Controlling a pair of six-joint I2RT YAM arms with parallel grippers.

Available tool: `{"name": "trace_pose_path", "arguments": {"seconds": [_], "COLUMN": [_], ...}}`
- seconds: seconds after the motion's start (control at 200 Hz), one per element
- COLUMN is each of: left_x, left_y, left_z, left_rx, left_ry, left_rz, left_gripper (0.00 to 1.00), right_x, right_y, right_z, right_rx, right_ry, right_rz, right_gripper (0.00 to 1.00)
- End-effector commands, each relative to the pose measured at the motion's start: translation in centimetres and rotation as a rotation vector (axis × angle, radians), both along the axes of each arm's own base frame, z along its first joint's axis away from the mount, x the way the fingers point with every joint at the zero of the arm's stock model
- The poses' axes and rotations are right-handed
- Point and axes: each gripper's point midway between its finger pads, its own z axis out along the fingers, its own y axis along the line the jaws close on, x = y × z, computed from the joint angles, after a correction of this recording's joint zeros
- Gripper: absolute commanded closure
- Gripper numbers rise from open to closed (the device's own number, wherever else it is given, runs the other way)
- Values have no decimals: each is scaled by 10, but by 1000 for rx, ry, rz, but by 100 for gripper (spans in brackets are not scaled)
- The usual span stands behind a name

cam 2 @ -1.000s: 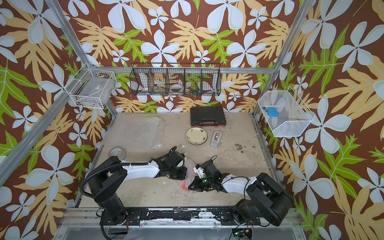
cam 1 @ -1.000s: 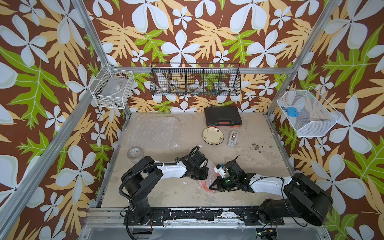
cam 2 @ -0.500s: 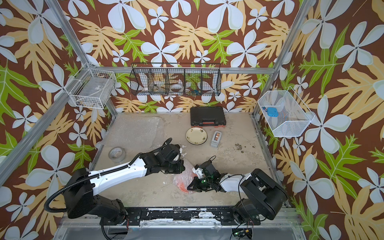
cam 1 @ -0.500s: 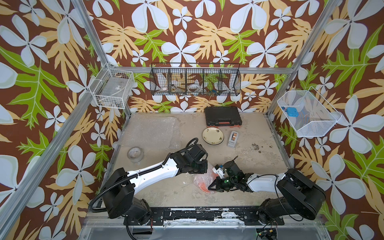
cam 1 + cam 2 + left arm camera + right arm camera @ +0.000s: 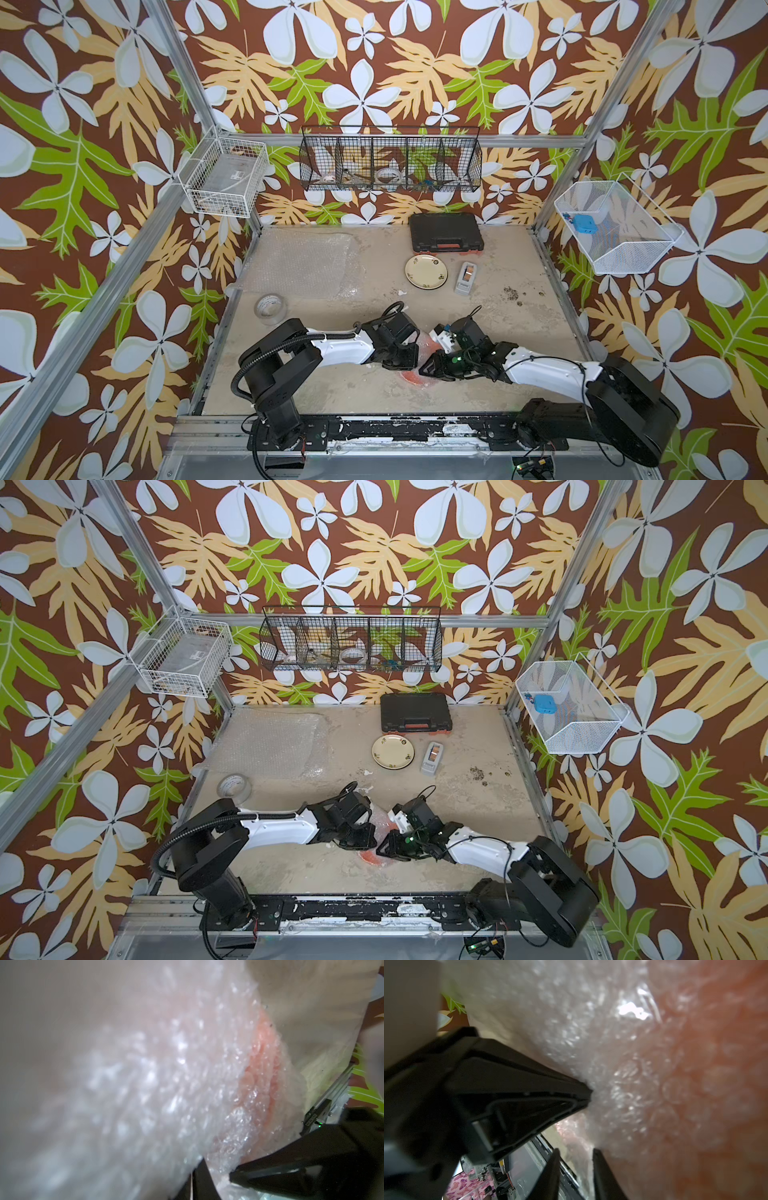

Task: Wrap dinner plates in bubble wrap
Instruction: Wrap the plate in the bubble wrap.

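- In both top views the two arms meet low over the near middle of the table (image 5: 353, 390). The left gripper (image 5: 409, 360) and the right gripper (image 5: 384, 848) sit tip to tip, very close together. Right under and between them lies the orange plate (image 5: 412, 376), bundled in the bubble wrap (image 5: 427, 344), with only slivers of orange peeking out beside the fingers.
- In a top view, the cream plate (image 5: 426, 271) lies bare, well beyond both grippers toward the back wall, just beside a tape dispenser (image 5: 466, 277). A spare sheet (image 5: 299, 262) of the same wrap lies flat, far out past the left gripper. A tape roll (image 5: 270, 308) sits off to that arm's outer side.
- From the left wrist, the left gripper (image 5: 216, 1169) is clenched on a fold of the bubble wrap (image 5: 166, 1064), which runs between its dark fingers. The orange plate (image 5: 261, 1053) glows through the wrap just ahead of the tips.
- From the right wrist, the right gripper (image 5: 591, 1121) looks let go, its jaws parted. One of its fingers (image 5: 529, 1088) rests its tip against the bubble wrap (image 5: 571, 1022), with the orange plate (image 5: 716, 1064) close behind the plastic.
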Motion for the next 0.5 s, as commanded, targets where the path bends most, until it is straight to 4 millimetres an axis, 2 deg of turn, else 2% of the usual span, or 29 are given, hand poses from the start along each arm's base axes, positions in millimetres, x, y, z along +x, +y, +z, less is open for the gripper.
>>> {"name": "trace_pose_path", "arguments": {"seconds": [0.0, 0.08, 0.18, 0.27, 0.405, 0.495], "left_x": [-11, -12, -12, -12, -12, -7], "left_y": [37, 37, 37, 40, 43, 40], "left_z": [-32, -34, -33, -33, -31, -19], "left_rx": [173, 172, 171, 181, 188, 171], "left_ry": [46, 50, 49, 43, 35, 12], "left_rz": [34, 34, 35, 39, 44, 52], "left_gripper": [92, 91, 92, 92, 92, 91], "right_x": [0, 9, 19, 24, 9, 2], "right_y": [-12, -8, -8, -6, -11, -20], "right_z": [9, 20, 12, 5, -28, -47], "right_rx": [-57, -26, -19, -5, -40, -84], "right_ry": [-9, -18, 4, 10, 82, 100], "right_rz": [-33, -38, -47, -46, -16, -13], "right_gripper": [62, 65, 77, 81, 87, 92]}}
